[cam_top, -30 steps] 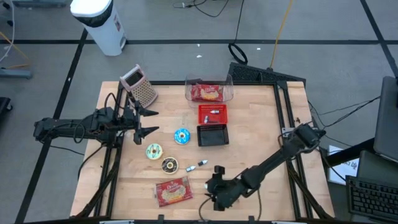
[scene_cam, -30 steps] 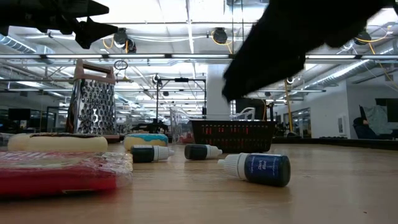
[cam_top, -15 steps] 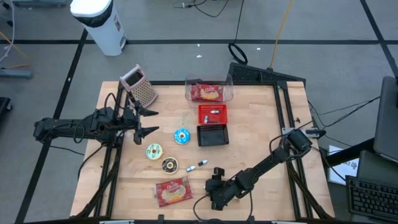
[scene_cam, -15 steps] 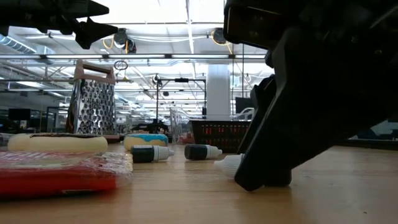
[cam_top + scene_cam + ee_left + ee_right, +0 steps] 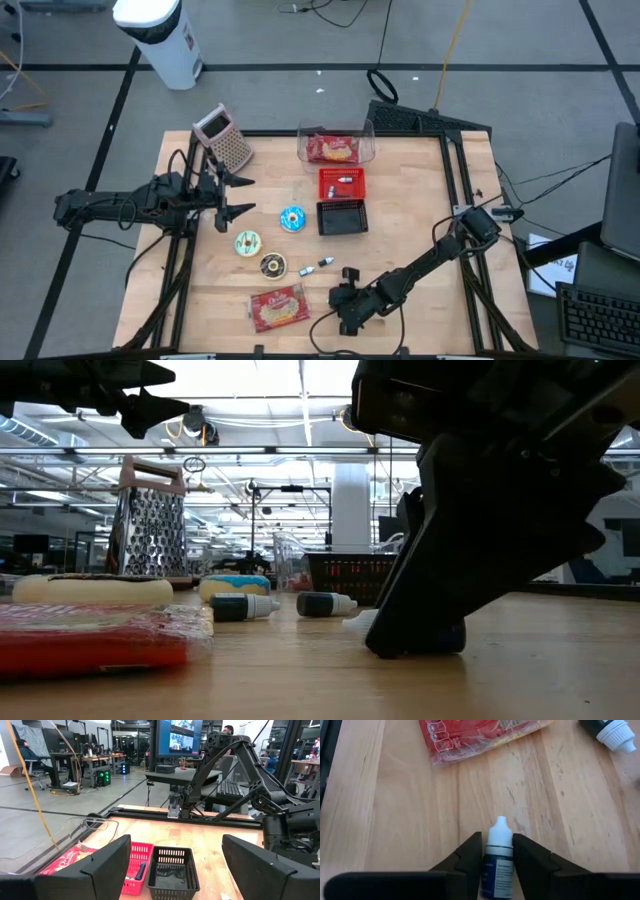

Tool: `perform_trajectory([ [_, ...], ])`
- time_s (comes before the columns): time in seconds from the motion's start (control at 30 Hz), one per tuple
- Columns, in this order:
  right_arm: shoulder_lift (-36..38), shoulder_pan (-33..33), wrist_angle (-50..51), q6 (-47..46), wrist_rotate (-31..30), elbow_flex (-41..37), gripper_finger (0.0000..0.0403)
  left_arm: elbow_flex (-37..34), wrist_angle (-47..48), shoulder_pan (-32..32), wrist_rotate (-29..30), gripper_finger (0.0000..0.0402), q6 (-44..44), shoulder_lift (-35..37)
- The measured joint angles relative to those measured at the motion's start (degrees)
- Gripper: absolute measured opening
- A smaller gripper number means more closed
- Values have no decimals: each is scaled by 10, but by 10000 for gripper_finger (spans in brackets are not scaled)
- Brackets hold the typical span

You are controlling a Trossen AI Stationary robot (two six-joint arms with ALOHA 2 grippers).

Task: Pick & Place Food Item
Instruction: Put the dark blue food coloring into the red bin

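A small dark blue dropper bottle with a white cap lies on its side on the wood near the table's front edge, cap toward the left. My right gripper is down on it and shut on it; in the high view the gripper hides it. A red food packet lies flat just left of it. My left gripper hangs open above the table's left part, touching nothing. My right gripper pinches the bottle's shoulder, just below the white cap, between its two fingers. The fingers slant down from the table's right and lie along the bottle. The bottle lies on the table, cap sticking out past the fingertips.
Two more dropper bottles lie just beyond. Three doughnuts sit mid-table, a red basket and a black basket behind them, a clear tub with a red packet at the far edge, and a grater far left.
My right gripper has come down from above the dropper bottle onto the table, its fingers now around the bottle, and tipped a little steeper. The bottle lies where it lay.
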State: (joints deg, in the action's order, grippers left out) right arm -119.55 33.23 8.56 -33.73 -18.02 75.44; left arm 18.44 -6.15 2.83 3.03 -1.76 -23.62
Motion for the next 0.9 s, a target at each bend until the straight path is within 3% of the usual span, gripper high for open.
perform_trajectory([
  [0.2,0,0,0,2,0,0,69,0,0,0,0,310,0,0],
  [0.9,81,-3,44,51,4,-3,76,0,0,0,0,310,0,0],
])
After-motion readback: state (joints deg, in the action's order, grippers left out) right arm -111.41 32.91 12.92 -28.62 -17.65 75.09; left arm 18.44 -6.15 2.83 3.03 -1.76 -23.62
